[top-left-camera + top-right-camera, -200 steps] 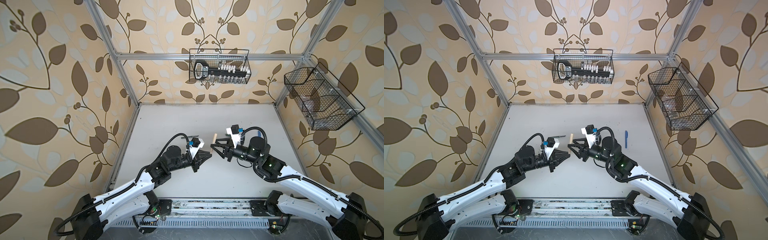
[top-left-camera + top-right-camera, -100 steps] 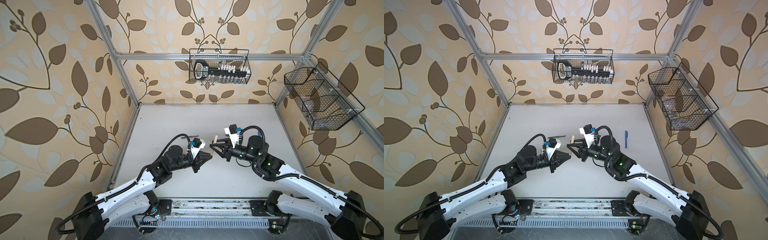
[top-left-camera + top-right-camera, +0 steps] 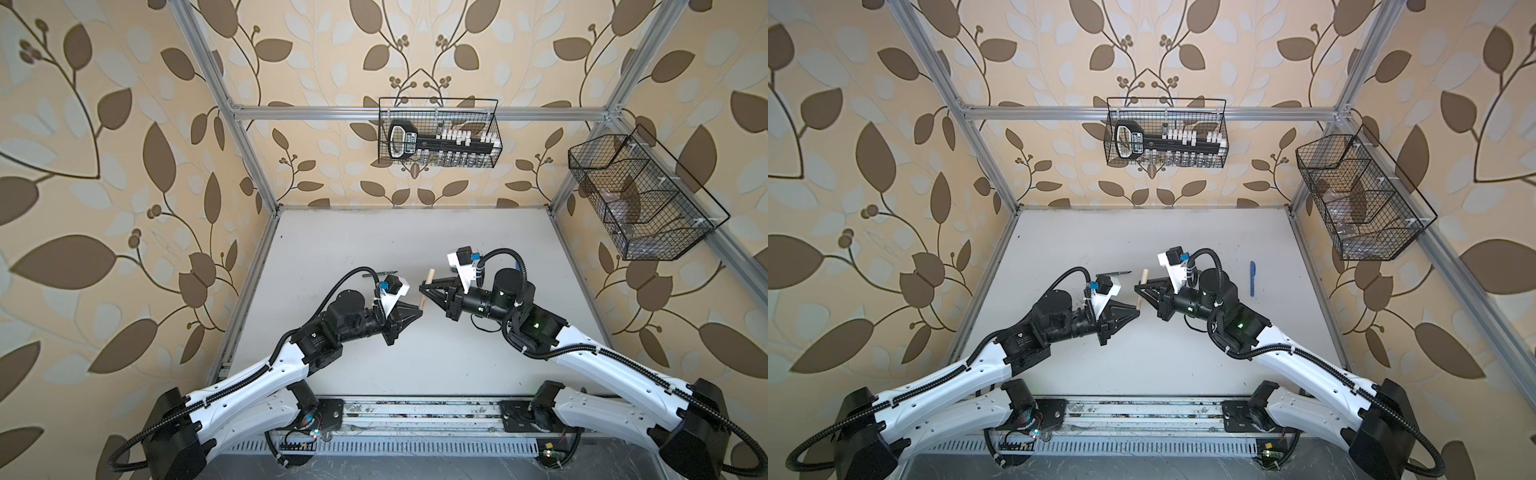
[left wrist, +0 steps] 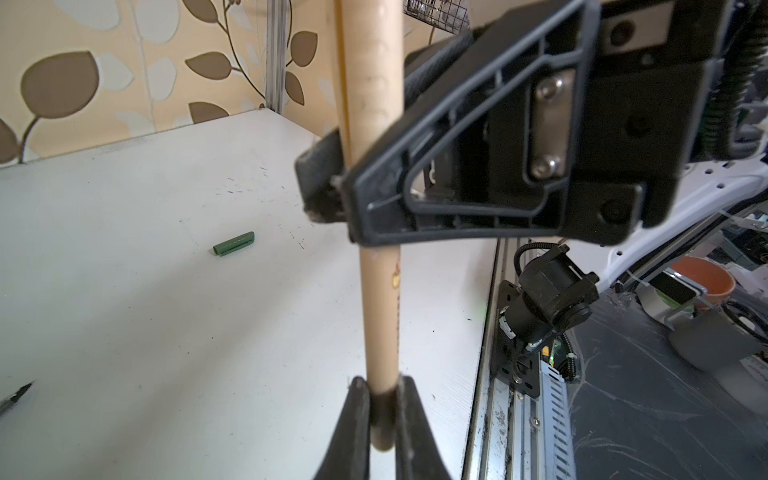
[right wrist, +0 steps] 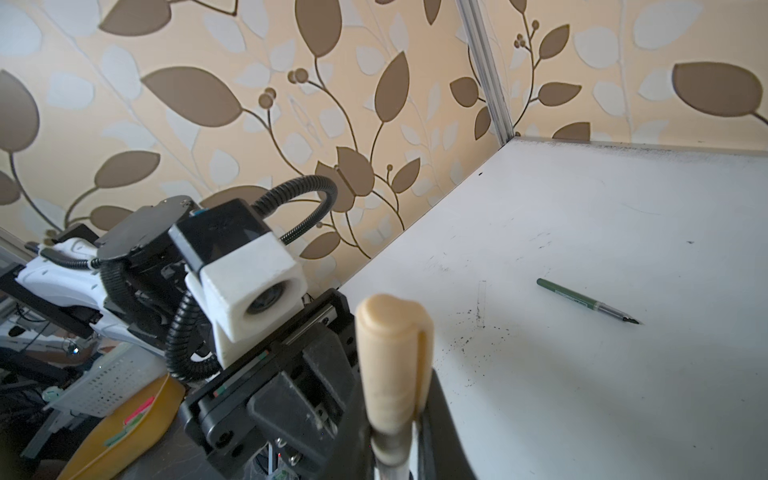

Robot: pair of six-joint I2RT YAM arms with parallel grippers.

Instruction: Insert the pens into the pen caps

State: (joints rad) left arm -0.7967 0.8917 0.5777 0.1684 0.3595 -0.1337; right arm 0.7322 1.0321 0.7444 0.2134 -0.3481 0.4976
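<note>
The tan pen (image 3: 427, 287) is held in the air just below the centre of both top views. Its length runs nearly up and down the frame, with the tan cap (image 5: 392, 353) at the upper end. From the right wrist view the cap looks seated on the barrel, though we cannot tell whether it is pressed fully home.

We judge the pen light and stiff, a smooth round plastic tube that can twist or slide in a pinch. So we want the hold across the barrel close to the cap joint, with any push running straight along its length. The cap's clip ridge may help stop it rolling.

The right fingers (image 4: 365, 195) are closed on the pen about where cap meets barrel. The left fingers (image 4: 353, 428) flank the barrel's bare end, close on either side. We cannot tell whether they press it or merely stand beside it.

Further out, the green pen (image 3: 1117, 273) lies uncapped on the bench (image 3: 1183, 232), left of the tan pen and just above the left arm's wrist in the frame. Its green cap (image 4: 235, 249) lies alone on the bench, and we see it only from the left wrist. The blue pen (image 3: 1252, 278) lies to the right of the right arm, well apart. It is too small for us to say whether it is capped.
</note>
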